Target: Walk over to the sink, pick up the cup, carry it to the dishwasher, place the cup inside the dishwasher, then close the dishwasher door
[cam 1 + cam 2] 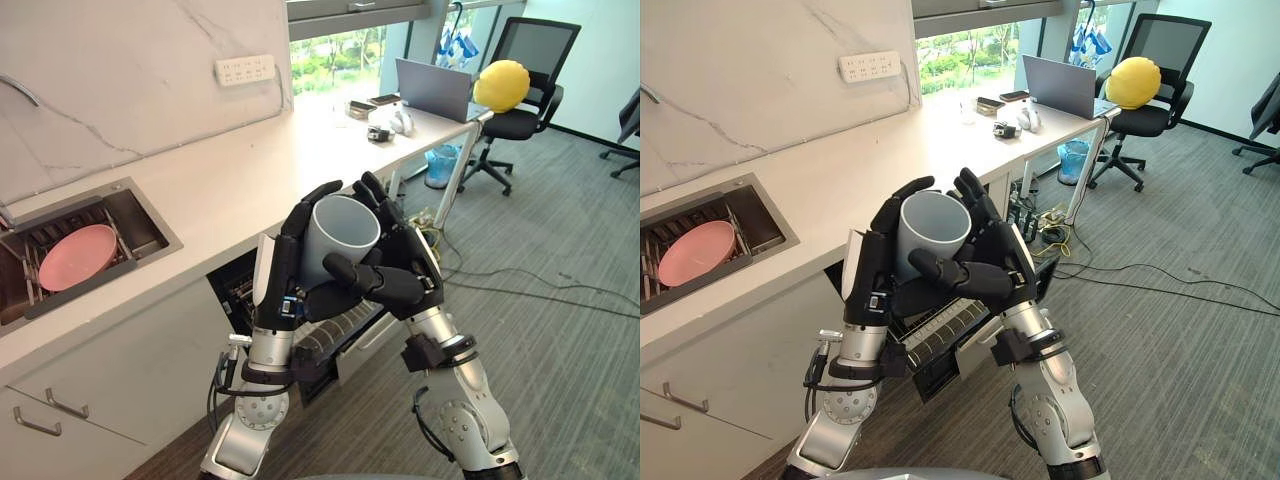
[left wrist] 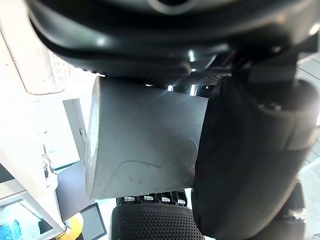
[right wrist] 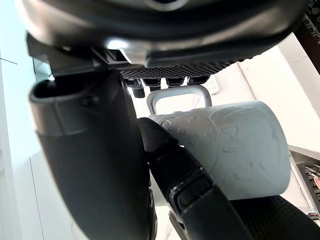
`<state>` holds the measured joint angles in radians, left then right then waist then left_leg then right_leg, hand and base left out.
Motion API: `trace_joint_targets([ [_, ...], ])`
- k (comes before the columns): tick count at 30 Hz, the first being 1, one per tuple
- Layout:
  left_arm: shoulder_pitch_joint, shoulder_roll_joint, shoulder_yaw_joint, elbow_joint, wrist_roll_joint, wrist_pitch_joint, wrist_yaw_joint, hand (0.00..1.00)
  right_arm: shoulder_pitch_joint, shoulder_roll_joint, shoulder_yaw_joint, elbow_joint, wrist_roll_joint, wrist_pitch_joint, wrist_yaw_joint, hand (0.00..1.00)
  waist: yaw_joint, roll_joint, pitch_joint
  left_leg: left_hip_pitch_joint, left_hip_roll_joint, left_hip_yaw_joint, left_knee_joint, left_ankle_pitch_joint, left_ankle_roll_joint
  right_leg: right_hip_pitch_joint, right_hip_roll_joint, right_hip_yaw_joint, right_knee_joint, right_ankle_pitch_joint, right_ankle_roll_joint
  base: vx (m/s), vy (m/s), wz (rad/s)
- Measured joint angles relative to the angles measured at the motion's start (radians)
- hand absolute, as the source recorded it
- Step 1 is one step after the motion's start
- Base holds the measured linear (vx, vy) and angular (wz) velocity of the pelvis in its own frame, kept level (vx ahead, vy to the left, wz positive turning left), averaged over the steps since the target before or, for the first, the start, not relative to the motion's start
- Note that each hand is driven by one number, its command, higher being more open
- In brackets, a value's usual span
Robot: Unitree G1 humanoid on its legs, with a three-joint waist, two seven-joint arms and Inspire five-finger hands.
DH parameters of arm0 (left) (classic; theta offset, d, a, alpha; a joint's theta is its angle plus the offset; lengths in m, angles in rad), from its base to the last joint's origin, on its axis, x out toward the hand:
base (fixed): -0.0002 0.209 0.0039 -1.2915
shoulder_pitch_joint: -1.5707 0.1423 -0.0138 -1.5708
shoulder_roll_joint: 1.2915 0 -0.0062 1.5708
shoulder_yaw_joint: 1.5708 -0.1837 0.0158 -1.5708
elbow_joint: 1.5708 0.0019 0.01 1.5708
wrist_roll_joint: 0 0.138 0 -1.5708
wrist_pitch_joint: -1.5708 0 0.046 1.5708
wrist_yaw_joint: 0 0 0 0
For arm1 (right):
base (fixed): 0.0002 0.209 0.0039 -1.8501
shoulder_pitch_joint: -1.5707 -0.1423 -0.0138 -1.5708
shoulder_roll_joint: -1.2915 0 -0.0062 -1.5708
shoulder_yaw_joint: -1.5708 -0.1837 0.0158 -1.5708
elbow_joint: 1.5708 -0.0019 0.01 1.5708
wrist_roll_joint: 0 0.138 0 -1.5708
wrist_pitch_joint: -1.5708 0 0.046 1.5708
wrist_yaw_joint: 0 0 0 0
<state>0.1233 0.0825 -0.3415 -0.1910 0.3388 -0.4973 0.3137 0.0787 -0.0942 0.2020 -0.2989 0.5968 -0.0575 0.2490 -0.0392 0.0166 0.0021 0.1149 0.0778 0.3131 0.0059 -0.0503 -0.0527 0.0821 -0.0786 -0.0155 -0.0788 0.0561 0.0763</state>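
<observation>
A pale grey mug [image 1: 340,235] (a faint raised pattern is seen on its wall) is held mouth upward between both hands. The left robot hand [image 1: 285,265] is curled round one side and the right robot hand [image 1: 395,272] is open at the other, in front of the open dishwasher [image 1: 232,290]. Behind is a white marble bench [image 1: 230,180]. A pink plate [image 1: 78,257] lies in its sink [image 1: 140,225], a socket strip [image 1: 245,69] is fixed above, and a laptop [image 1: 432,88] stands at the far end. The floor is covered with grey carpet [image 1: 560,300].

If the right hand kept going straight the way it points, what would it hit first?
The right hand meets the grey cup first: its open fingers are beside it, with the left hand on the far side. Past them likely the white countertop; depth is unclear.
</observation>
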Motion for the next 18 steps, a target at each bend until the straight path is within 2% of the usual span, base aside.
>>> trace_joint_targets([
  [7,0.0,0.022,-0.008,0.002,0.02,0.0,0.008,0.0,-0.001,-0.016,-0.002,0.0,0.011,0.024,-0.001,1.0,0.0,-0.006,-0.005,-0.001,-0.002,0.0,-0.005,0.003,0.0,-0.003,-0.001,0.0,0.0,0.0,0.0,0.0,0.0,0.0],
  [16,0.001,0.057,-0.012,0.012,0.08,0.0,0.038,0.0,-0.02,-0.057,-0.01,0.0,0.008,0.095,0.0,1.0,-0.001,-0.012,-0.009,-0.003,-0.004,0.0,-0.006,0.004,0.001,-0.006,-0.002,0.001,0.0,0.0,0.0,0.0,0.0,0.0],
  [17,0.001,0.057,-0.013,0.014,0.08,0.0,0.038,0.0,-0.02,-0.06,-0.01,0.0,0.008,0.097,0.0,0.0,-0.001,-0.013,-0.009,-0.004,-0.004,0.0,-0.006,0.004,0.001,-0.006,-0.003,0.001,0.0,0.0,0.0,0.0,0.0,0.0],
  [18,0.001,0.058,-0.014,0.015,0.08,0.0,0.038,0.0,-0.02,-0.062,-0.011,0.0,0.008,0.097,0.0,0.0,-0.001,-0.014,-0.01,-0.004,-0.004,0.0,-0.006,0.004,0.001,-0.006,-0.003,0.001,0.0,0.0,0.0,0.0,0.0,0.0],
])
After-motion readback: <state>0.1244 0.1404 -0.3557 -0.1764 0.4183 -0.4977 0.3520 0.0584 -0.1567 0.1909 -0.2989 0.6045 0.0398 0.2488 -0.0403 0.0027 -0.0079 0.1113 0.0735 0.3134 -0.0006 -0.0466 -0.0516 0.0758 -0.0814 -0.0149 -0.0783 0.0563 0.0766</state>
